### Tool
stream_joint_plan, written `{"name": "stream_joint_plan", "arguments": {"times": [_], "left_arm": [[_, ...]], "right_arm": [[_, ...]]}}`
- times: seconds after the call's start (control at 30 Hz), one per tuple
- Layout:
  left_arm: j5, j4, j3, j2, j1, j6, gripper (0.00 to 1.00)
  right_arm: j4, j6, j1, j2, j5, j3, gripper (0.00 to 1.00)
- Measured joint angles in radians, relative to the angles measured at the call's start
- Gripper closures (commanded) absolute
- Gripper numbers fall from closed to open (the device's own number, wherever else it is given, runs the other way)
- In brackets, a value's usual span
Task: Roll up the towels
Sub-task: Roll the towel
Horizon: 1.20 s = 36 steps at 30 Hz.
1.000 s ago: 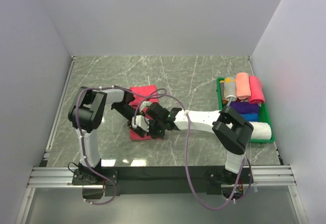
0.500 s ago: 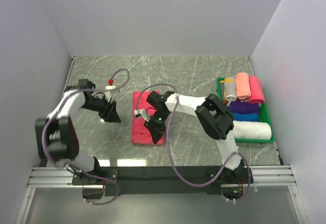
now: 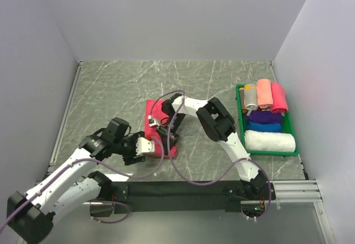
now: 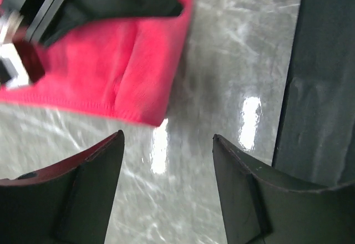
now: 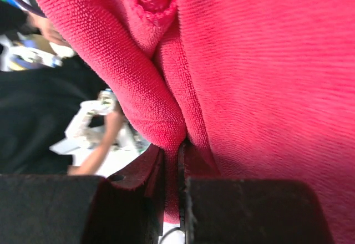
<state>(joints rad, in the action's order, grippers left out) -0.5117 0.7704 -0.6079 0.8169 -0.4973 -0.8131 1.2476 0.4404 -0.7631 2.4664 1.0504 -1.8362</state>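
The crimson-red towel (image 3: 155,116) lies folded on the table's middle. My right gripper (image 3: 169,137) sits on its near right part. In the right wrist view the right gripper (image 5: 180,155) is shut on a fold of the red towel (image 5: 249,66). My left gripper (image 3: 146,146) is at the towel's near left corner. In the left wrist view the left gripper (image 4: 167,140) is open and empty over bare table, just short of the red towel's hem (image 4: 111,72). Rolled pink (image 3: 279,97), salmon (image 3: 264,93), blue (image 3: 265,123) and white (image 3: 270,141) towels lie at the right.
A green tray (image 3: 239,111) at the right edge holds the rolled towels. Grey walls close in the table on the left, back and right. A dark rail (image 4: 327,89) runs along the table's near edge, close to the left gripper. Purple cables loop over the arms.
The left arm has swung round, its gripper back by the towel's near left corner. The right arm has folded in over the towel, which still looks folded.
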Motion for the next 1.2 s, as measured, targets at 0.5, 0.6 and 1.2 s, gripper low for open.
{"name": "stream_joint_plan", "arguments": {"times": [0.5, 0.6, 1.2], "left_arm": [[0.285, -0.259, 0.003, 0.253, -0.375, -0.012, 0.37], [0.324, -0.316, 0.015, 0.29, -0.381, -0.021, 0.37], [0.218, -0.332, -0.02, 0.451, -0.278, -0.047, 0.99]], "right_arm": [[0.098, 0.003, 0.029, 0.096, 0.111, -0.082, 1.0], [0.095, 0.003, 0.031, 0.1, 0.127, -0.083, 1.0], [-0.113, -0.18, 0.095, -0.05, 0.083, 0.059, 0.62]]}}
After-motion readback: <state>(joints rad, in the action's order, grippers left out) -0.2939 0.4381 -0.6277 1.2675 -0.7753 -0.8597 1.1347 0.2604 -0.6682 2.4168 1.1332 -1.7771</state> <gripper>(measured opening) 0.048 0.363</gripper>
